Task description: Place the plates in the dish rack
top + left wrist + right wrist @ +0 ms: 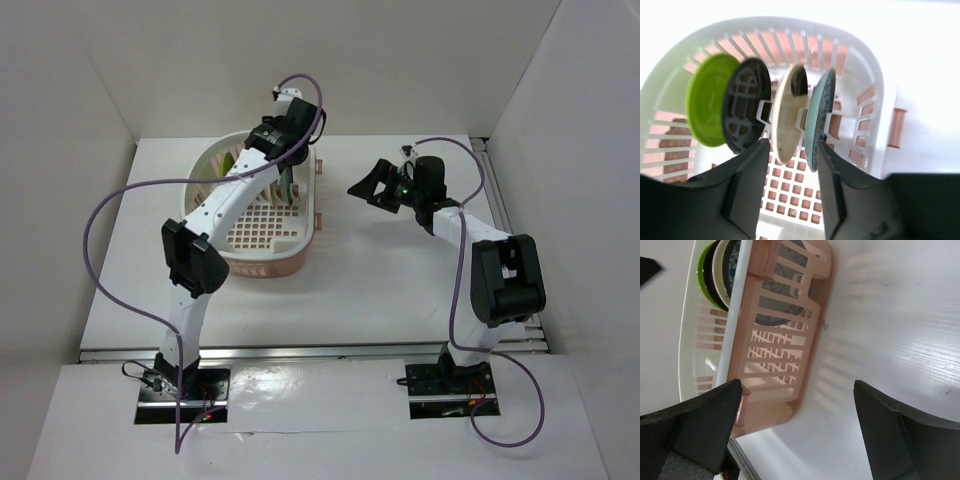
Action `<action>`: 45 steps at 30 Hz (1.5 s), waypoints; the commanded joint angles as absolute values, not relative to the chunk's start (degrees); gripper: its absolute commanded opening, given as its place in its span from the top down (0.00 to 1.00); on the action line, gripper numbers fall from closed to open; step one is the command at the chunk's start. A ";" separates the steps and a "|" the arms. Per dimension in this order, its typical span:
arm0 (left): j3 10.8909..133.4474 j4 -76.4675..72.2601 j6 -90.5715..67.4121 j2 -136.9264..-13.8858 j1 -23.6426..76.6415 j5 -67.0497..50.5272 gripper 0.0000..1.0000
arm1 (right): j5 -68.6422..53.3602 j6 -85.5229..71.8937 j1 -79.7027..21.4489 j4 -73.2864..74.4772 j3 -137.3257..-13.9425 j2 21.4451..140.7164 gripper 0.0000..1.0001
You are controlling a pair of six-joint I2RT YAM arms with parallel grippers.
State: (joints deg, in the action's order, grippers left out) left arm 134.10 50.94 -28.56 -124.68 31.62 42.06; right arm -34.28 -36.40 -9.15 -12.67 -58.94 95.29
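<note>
Seen from above, my left arm reaches from its near-left base out over the dish rack (262, 262), which sits left of centre on the white counter (380, 280). The elbow is raised and the wrist tips downward. This puts the left hand (792, 150) over the rack's grid floor, fingers spread, holding nothing.

Just beyond those fingers, four plates stand on edge in the dividers. The green plate (707, 100) is nearest the rack's curved far-left end, followed by the black plate (746, 112), the cream plate (787, 120) and the teal plate (820, 120). I cannot tell whether either finger touches a plate.

To my eye the loading is done, and the step in hand is getting clear. I would lift straight up with the fingers kept apart and no sideways swing. The teal plate looks closest to one finger, and a brush could knock it out of its slot.

My right arm is folded on the right side. The right hand (368, 188) is spread and empty above bare counter, near the rack's right side.
</note>
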 commanded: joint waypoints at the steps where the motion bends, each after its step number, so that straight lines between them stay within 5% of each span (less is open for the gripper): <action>1: 134.47 47.38 -25.93 -117.52 31.73 41.40 0.43 | -33.41 -34.37 -9.49 -11.27 -61.61 95.89 0.00; 3: 133.95 45.89 -25.40 -115.15 31.73 40.53 0.32 | -28.95 -30.88 -9.49 -7.75 -63.98 95.89 0.00; 4: 133.08 45.18 -23.66 -112.44 31.73 39.91 0.14 | -26.92 -29.63 -9.49 -3.82 -66.07 95.89 0.00; 6: 130.80 42.47 -20.68 -109.26 29.90 37.12 0.00 | -19.30 -25.17 -9.49 4.16 -69.59 95.89 0.00; 13: 116.94 38.16 -21.71 -95.90 14.69 31.72 0.00 | -1.86 -16.97 -9.49 16.76 -84.70 95.19 0.00; 22: 91.87 34.90 -33.31 -85.70 -3.14 23.21 0.00 | 20.18 -16.96 -9.49 22.76 -89.21 87.20 0.00; 29: 81.92 32.08 -34.18 -79.11 -3.69 29.88 0.00 | 32.77 -16.08 -9.49 22.24 -84.91 77.71 0.00; 45: 80.86 37.79 -39.73 -74.27 -4.92 40.78 0.00 | 34.63 -16.08 -9.49 21.18 -82.79 76.29 0.00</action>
